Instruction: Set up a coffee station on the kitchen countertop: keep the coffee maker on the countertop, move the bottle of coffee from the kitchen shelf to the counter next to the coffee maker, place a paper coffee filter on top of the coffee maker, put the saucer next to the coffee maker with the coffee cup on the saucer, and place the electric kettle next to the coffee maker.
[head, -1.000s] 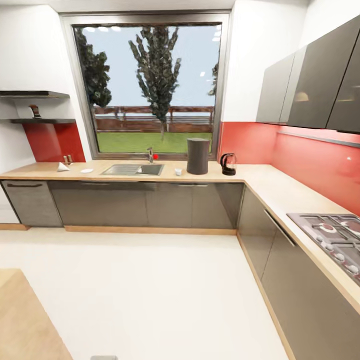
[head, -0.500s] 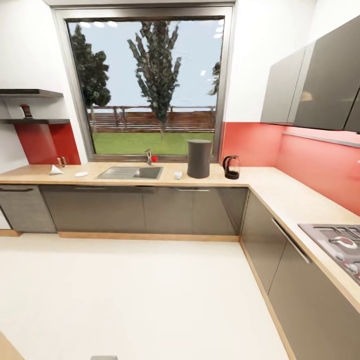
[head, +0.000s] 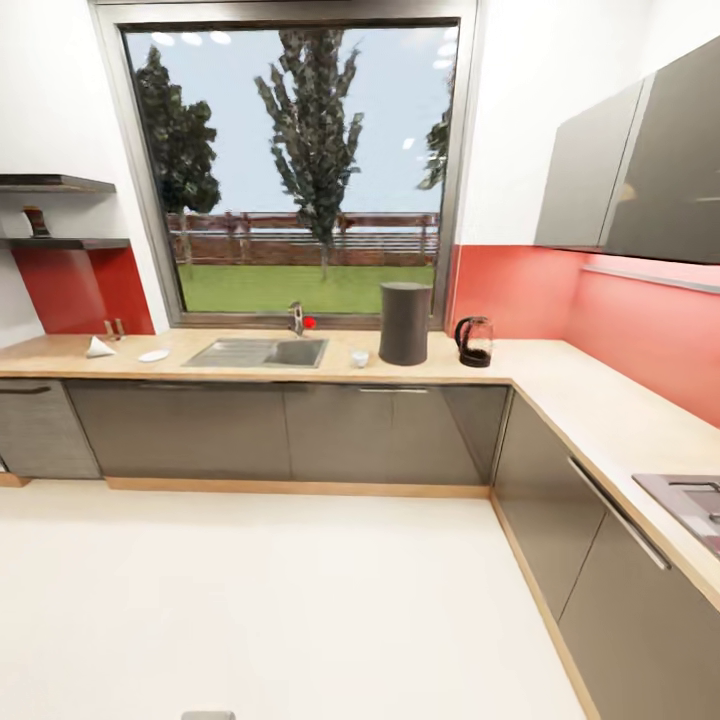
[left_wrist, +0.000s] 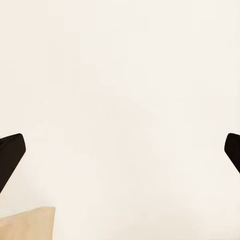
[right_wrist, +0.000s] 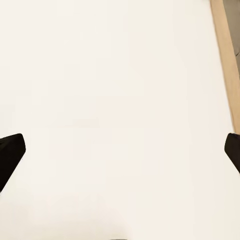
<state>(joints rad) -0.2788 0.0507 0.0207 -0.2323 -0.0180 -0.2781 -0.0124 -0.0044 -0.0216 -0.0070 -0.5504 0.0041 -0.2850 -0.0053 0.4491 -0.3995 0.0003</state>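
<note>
The left gripper (left_wrist: 120, 150) has its jaws spread wide, dark fingertips (left_wrist: 11, 150) at opposite edges of its wrist view, nothing between them, over pale floor (left_wrist: 120, 75). The right gripper (right_wrist: 120, 150) is likewise spread and empty above the same floor, a light wood strip (right_wrist: 222, 50) running along one edge.

In the head view the beige desk (head: 300, 368) runs under a large window (head: 295, 165) and turns along the red wall. The coffee maker (head: 404, 322) stands upright right of the steel sink (head: 258, 352). The electric kettle (head: 474, 342) sits near it on its right, apart from it. The coffee cup (head: 360, 358) rests between sink and coffee maker. Left of the sink lie the saucer (head: 153, 355) and, further left, the paper coffee filter (head: 98, 348). The bottle of coffee (head: 38, 222) stands on the wall shelf (head: 65, 242) at far left
</note>
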